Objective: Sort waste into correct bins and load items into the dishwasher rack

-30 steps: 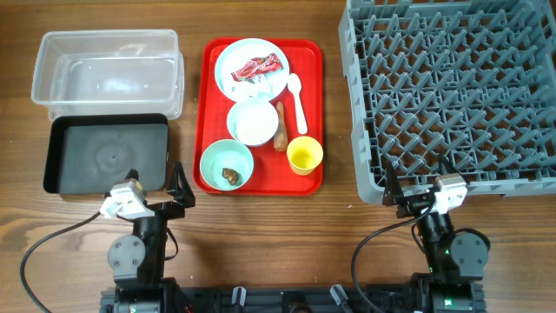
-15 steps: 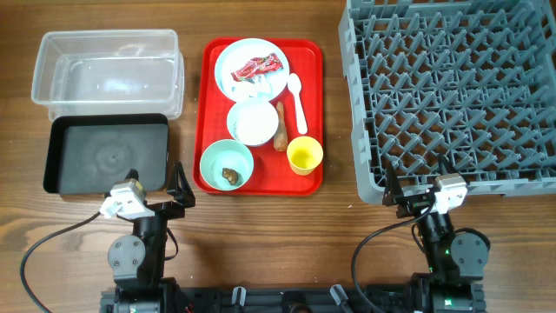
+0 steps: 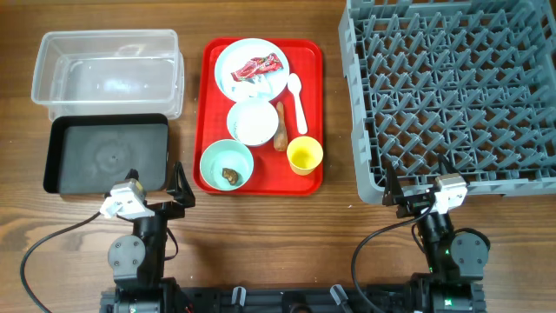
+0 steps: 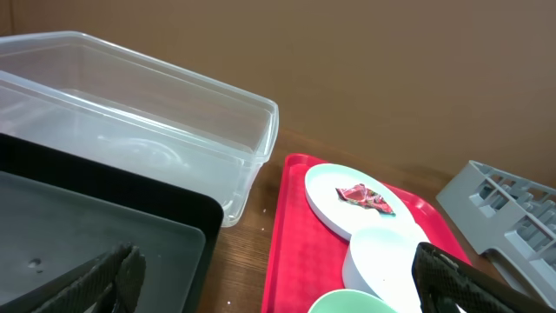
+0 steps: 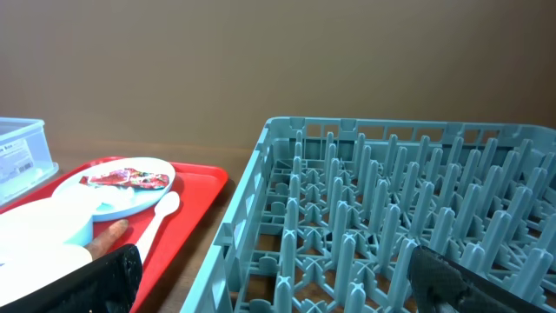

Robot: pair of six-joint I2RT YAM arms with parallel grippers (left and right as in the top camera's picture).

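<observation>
On the red tray lie a plate with the red-and-white wrapper, a white bowl, a spoon, the orange-brown stick, a yellow cup and a pale bowl holding a brown lump. The clear tub and black tub stand to the left, the grey rack to the right. My left gripper hangs open by the black tub's near edge, holding nothing. My right gripper is open and empty at the rack's near left corner.
The left wrist view shows the black tub, the clear tub, the plate and the white bowl ahead. In the right wrist view, rack pegs stand in front, with the spoon and tray to the left.
</observation>
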